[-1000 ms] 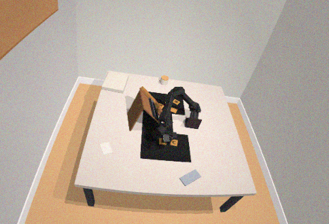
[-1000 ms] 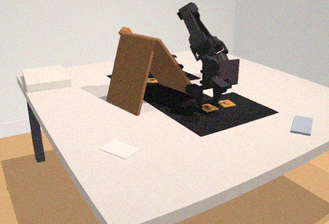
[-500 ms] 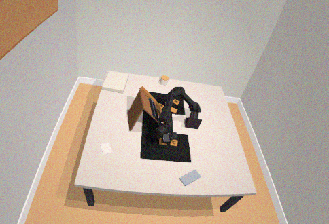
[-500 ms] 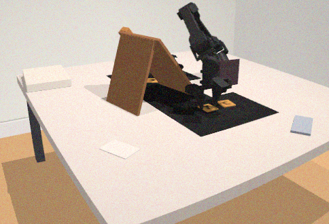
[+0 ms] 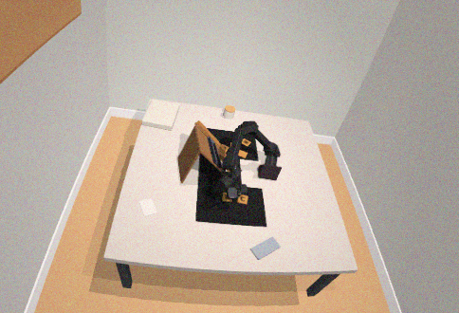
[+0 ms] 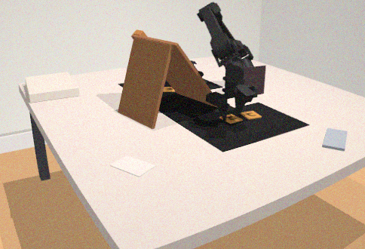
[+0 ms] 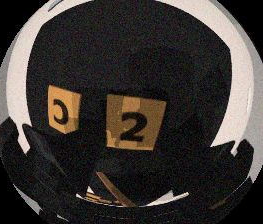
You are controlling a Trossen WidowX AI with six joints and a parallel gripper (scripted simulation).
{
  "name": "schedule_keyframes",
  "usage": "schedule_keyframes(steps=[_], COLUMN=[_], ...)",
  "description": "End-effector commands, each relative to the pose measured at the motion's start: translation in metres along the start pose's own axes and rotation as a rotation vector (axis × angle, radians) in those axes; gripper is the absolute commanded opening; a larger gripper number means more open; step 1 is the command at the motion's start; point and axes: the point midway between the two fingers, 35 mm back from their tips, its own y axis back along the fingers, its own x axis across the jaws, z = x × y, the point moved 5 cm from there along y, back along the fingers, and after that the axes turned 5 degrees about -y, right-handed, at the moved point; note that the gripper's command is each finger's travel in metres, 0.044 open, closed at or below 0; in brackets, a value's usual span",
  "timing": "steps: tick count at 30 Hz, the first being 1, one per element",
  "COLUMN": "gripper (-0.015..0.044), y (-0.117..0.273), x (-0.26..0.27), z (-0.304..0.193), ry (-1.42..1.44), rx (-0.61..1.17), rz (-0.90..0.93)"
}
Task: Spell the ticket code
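Note:
My gripper (image 5: 233, 195) (image 6: 231, 114) (image 7: 134, 126) is low over the near part of the black mat, close to a flat orange tile (image 5: 227, 197) (image 6: 233, 119) (image 7: 117, 112) whose mark looks like a 2. A tile marked C (image 5: 243, 199) (image 6: 251, 115) (image 7: 64, 107) lies beside it on the mat. The leaning wooden board (image 5: 205, 141) (image 6: 145, 81) stands behind, with a dark rail (image 5: 214, 152) on its face. The rail's contents and the ticket's print are not readable. More orange tiles (image 5: 246, 141) (image 5: 243, 154) lie on the far part of the mat.
The black mat (image 5: 213, 214) (image 6: 264, 130) (image 7: 126, 30) runs along the board's front. A blue-grey slab (image 5: 266, 248) (image 6: 335, 139), a white card (image 5: 148, 207) (image 6: 133, 166), a white block (image 5: 161, 114) (image 6: 52, 86) and an orange-topped jar (image 5: 229, 112) stand or lie around it.

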Motion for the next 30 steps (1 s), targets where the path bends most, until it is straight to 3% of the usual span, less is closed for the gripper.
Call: schedule_keyframes(steps=[1,30], gripper=[0.0000,0.0000], y=[0.003,0.018], x=[0.000,0.000], z=[0.000,0.000], ry=[-0.005,-0.005], rx=[-0.002,-0.003], rz=[0.002,0.002])
